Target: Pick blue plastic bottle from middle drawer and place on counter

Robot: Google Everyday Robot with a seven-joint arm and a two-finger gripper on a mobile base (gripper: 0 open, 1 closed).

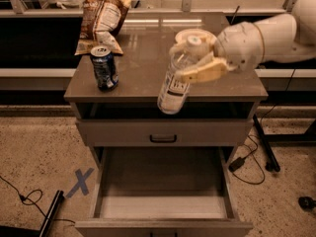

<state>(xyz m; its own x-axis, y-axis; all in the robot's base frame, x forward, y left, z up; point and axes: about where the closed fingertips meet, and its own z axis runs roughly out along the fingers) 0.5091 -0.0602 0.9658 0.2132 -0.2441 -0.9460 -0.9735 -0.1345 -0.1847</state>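
Note:
The blue plastic bottle (176, 80) is clear with a white cap and a pale label with dark print. It hangs tilted in the air over the front edge of the counter (143, 63). My gripper (197, 63) comes in from the right and is shut on the bottle's upper part, its tan fingers (202, 73) wrapped around it. The middle drawer (160, 181) stands pulled open below, its grey floor bare.
A blue-and-silver soda can (104, 67) stands on the counter's left front. A brown chip bag (103, 16) lies at the back left. A white bowl (197, 34) sits behind the bottle. The upper drawer (163, 132) with the black handle is closed. Cables lie on the floor.

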